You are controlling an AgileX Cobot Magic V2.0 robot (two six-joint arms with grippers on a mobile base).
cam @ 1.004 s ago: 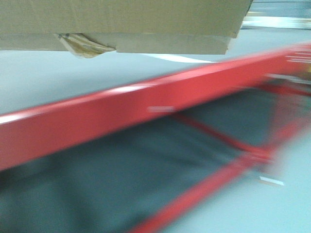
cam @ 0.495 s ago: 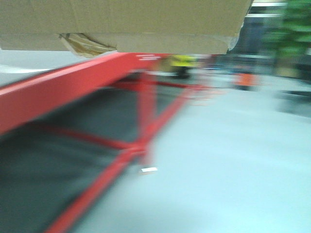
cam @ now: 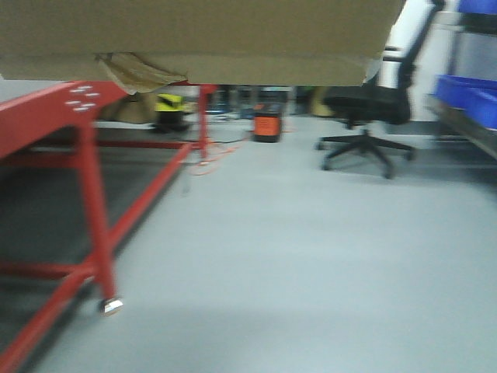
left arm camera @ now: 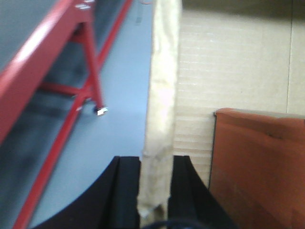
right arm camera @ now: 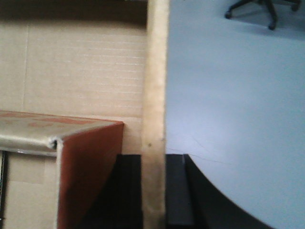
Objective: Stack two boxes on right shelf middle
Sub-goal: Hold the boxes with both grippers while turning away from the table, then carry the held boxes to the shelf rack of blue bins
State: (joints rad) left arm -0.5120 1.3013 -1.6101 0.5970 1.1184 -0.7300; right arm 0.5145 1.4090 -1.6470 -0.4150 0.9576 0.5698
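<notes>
Left gripper (left arm camera: 156, 164) pinches the cardboard box (left arm camera: 162, 71) by one upright wall, its jaws narrow on either side of the card. Right gripper (right arm camera: 153, 160) clamps the opposite wall the same way. The box hangs between them above the grey floor (cam: 311, 256), beside a red frame (cam: 89, 179). Thin card may buckle or slide from the pads and tip the load, and the peeling tape (cam: 136, 74) underneath could let the bottom sag. A reddish-brown block (left arm camera: 257, 162) inside is possibly the second box.

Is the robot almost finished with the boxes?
Not nearly. Picked up: the left tool and right tool each pinch a wall of the cardboard box, held above the floor. Left to do: reach the shelf, glimpsed far right with blue bins, set this box down, and stack the second.
</notes>
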